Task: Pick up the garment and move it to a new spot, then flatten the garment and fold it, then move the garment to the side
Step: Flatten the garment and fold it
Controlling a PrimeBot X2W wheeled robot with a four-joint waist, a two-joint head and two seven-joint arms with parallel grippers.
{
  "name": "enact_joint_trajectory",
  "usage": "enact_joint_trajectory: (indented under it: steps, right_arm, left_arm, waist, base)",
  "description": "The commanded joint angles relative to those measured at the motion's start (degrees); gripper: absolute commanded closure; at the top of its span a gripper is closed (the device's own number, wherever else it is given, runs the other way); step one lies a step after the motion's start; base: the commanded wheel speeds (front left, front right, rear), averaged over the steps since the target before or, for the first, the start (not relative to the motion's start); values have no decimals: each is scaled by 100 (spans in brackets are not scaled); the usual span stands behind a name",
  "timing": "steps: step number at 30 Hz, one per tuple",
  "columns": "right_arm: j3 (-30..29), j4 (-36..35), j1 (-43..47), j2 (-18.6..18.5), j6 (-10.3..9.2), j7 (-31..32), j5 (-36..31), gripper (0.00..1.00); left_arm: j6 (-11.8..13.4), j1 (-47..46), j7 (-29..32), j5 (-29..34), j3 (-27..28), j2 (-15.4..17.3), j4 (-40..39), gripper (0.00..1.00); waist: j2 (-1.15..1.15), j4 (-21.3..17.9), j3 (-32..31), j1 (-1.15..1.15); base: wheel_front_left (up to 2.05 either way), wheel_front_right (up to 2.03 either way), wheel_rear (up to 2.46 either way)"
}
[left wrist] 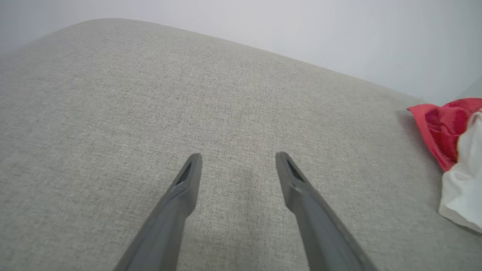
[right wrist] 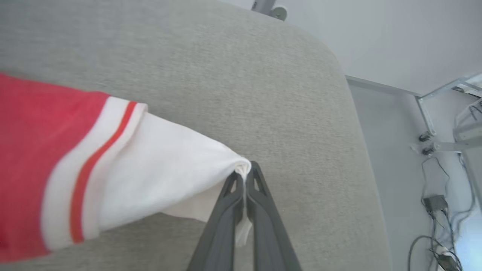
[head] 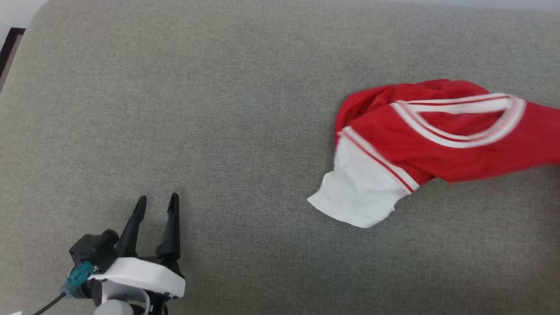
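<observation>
Garment [head: 437,144] crumples on woven cushion [head: 218,109], white sleeve [right wrist: 169,169] pinched by right gripper [right wrist: 245,171]; left gripper [head: 157,200] agape.

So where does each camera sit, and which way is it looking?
Head view: on the robot's head, looking forward and down at the grey cushion and the garment; the open left end effector shows lower left.
Left wrist view: on the left wrist, looking along its two spread fingers across the grey cushion toward a pale wall.
Right wrist view: on the right wrist, looking along the right end effector, shut on the garment's white sleeve end.
Shared: all three show the garment and the grey cushion.
</observation>
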Motion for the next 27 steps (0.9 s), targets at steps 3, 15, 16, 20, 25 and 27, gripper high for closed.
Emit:
enact_joint_trajectory:
  steps: [3,15,16,20,25,27]
  right_arm:
    - [-539,154,18,194,-2,-133,-506,100]
    - [-1362,480,-141,931,-2,-1313,-1113,0]
    - [-1387,450,-74,976,-2,-1427,-1119,0]
    - [-1437,177,108,1183,-2,-1877,-955,0]
    - [-1207,-463,407,1651,-2,-2235,-664,0]
    - [-1024,-748,537,1844,-2,-2308,-593,0]
  left_arm:
    - [-13,-141,-27,-54,-76,30,8,0]
    - [-13,-430,-27,-101,-453,389,-102,0]
    - [-13,-482,-27,-126,-544,470,-165,0]
    - [-13,-764,-27,-316,-1041,990,-453,0]
    - [-13,-1361,-24,-984,-2032,2017,-775,0]
    - [-13,-1710,112,-1489,-2523,2416,-958,0]
  waist:
    - [0,47,62,0]
    - [0,-35,55,0]
    - [0,-57,30,0]
    - [0,-184,-39,0]
    - [0,-440,-39,0]
    - [0,-553,-14,0]
  base:
    - [0,0,0]
    - [0,0,0]
    - [0,0,0]
    - [0,0,0]
    - [0,0,0]
    - [0,0,0]
